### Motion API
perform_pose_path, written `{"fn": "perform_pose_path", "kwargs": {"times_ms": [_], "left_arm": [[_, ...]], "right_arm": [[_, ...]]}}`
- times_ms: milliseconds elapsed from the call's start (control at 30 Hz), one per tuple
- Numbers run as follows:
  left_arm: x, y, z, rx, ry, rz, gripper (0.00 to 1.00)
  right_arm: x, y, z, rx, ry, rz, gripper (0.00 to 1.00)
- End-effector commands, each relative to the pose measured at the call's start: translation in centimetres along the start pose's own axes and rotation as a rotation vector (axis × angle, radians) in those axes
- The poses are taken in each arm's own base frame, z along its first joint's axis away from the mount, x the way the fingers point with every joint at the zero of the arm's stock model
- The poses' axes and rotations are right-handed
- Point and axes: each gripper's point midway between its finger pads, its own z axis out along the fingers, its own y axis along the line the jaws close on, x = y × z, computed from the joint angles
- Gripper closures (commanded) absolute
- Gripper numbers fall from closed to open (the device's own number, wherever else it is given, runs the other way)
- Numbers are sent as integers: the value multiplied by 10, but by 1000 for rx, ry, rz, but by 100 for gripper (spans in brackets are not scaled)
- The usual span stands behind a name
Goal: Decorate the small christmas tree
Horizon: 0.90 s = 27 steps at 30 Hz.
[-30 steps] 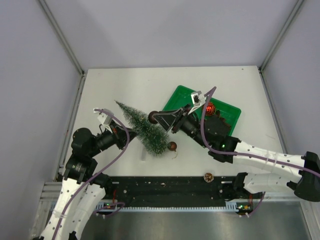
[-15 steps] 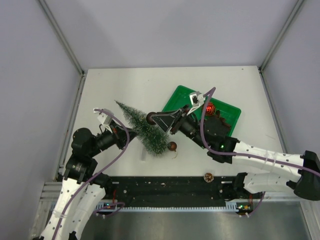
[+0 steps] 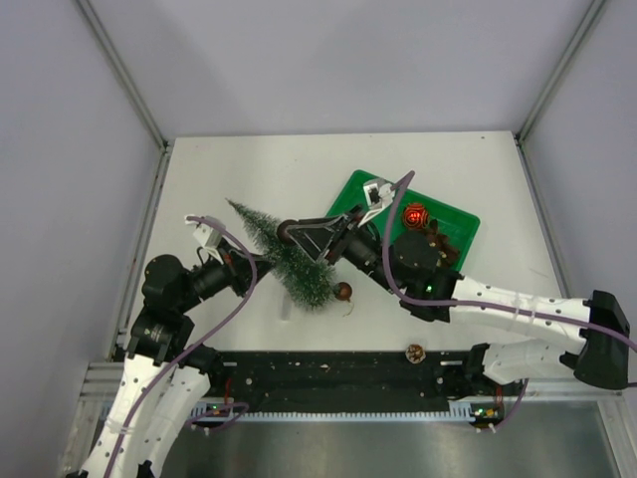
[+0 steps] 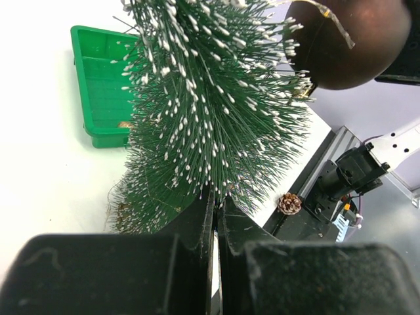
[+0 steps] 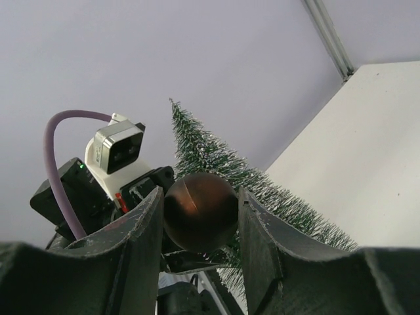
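In the left wrist view the top of the small christmas tree (image 4: pixel 210 111) runs off the picture. Its foot is hidden behind the left gripper (image 4: pixel 215 203), a dark blur. The brown ball (image 4: pixel 348 39) is cut off at the top too. The tree hides part of the green tray (image 4: pixel 98 85). Seen from above, the right arm (image 3: pixel 498 297) covers part of the tray.

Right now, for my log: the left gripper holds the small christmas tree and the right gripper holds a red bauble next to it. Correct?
Wrong colour: the bauble in the right gripper is dark brown, as the right wrist view shows. The left gripper does hold the small christmas tree.
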Motion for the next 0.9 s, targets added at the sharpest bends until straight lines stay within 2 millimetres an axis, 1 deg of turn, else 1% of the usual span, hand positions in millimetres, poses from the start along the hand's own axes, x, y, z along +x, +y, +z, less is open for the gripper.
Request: {"fn": "perform_pose_path", "kwargs": {"times_ms": [0, 33, 233, 400, 567, 700, 867], "left_arm": [[-17, -6, 1, 26, -62, 30, 100], [-18, -7, 2, 28, -64, 28, 100], [-19, -10, 1, 39, -65, 26, 100], [-20, -12, 0, 46, -71, 27, 100], [-21, -13, -1, 48, -75, 31, 100], [-18, -13, -2, 45, -69, 28, 100], [-16, -11, -3, 37, -66, 24, 100]], "right_arm": [[-11, 11, 6, -4, -74, 14, 86], [-8, 6, 6, 12, -72, 16, 87], [13, -6, 6, 74, -53, -8, 87], [17, -12, 4, 106, -57, -32, 85], [17, -21, 1, 189, -75, -88, 74], [15, -28, -6, 239, -92, -130, 68], [11, -34, -14, 260, -105, -134, 61]]}}
